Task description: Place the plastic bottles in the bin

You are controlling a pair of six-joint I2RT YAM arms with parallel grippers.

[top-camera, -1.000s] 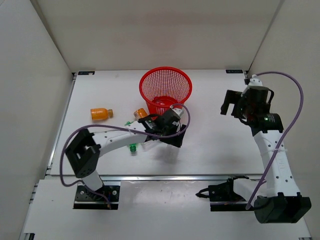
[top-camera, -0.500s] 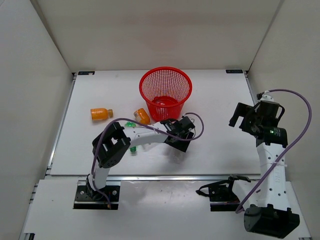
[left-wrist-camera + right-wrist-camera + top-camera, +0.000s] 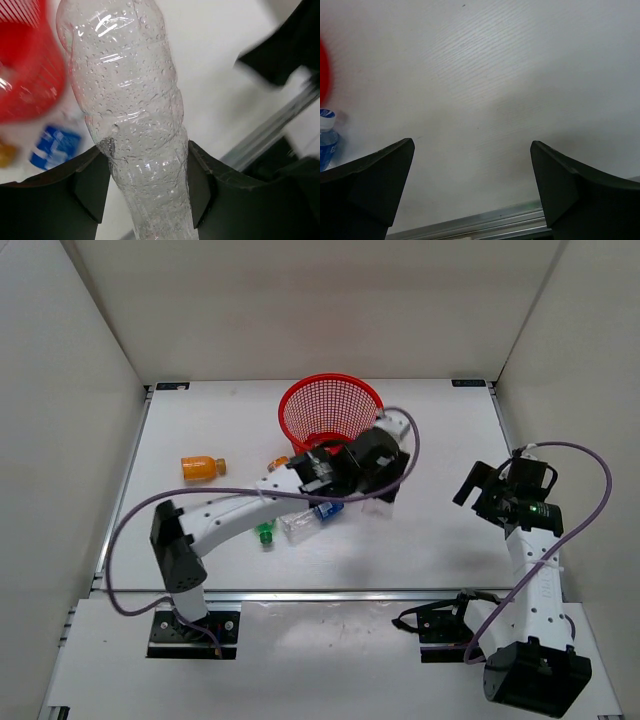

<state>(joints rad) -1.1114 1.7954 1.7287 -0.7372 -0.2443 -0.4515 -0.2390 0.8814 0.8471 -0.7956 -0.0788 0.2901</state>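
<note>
I am looking at the clear plain plastic bottle [image 3: 135, 115], beaded with droplets inside. The left gripper [image 3: 145, 185] is clamping it near one end, so most of the body is sticking out past the fingers. From above, that gripper is hanging just beside the near right rim of the round red mesh bin [image 3: 290, 420], and I am judging the bottle not yet over the opening.

The thin wall is buckling slightly under the pads. I am worrying that it could pivot or squirt free on a quick swing. Letting go short of the rim would be dropping it back on the white table [image 3: 440, 430]. A low approach could be knocking the light bin over.

The clear bottle with the blue label [image 3: 315, 515] is lying under the left arm, where a dipping link could be rolling it away.

The right gripper [image 3: 470, 165] is standing wide apart and empty, well clear.
</note>
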